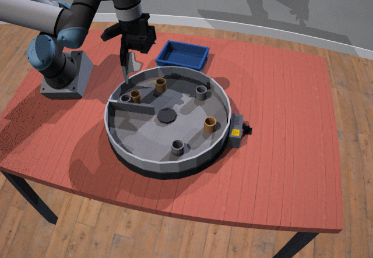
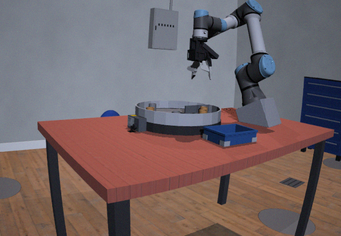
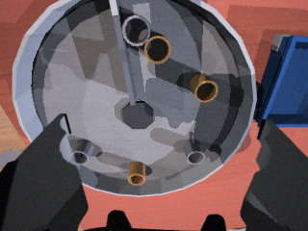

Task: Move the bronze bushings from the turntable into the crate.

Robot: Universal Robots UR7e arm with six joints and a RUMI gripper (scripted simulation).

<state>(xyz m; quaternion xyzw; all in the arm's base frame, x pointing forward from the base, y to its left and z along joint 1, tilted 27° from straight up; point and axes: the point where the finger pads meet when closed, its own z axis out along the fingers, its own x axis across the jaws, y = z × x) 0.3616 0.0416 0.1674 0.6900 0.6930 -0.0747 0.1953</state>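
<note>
Three bronze bushings stand upright on the grey turntable [image 1: 168, 165] [image 2: 176, 118] [image 3: 24, 63]: one [image 1: 136, 96] [image 3: 157, 48] by the divider bar, one [image 1: 160, 84] [image 3: 205, 89] at the back, one [image 1: 210, 124] [image 3: 137, 174] at the right. Three steel bushings [image 1: 125, 98] [image 1: 201, 92] [image 1: 178, 147] stand there too. The blue crate [image 1: 180, 61] [image 2: 225, 138] [image 3: 284, 96] sits empty behind the turntable. My gripper [image 1: 129, 69] [image 2: 201, 75] [image 3: 163, 117] is open and empty. It hangs high above the turntable's back left part, pointing down.
A grey divider bar [image 1: 132, 107] runs from the rim toward the dark hub [image 1: 166, 116]. A control box [image 1: 236, 130] [image 2: 136, 123] is fixed to the turntable's right side. The arm's base [image 1: 69, 77] [image 2: 258, 112] stands at the table's back left.
</note>
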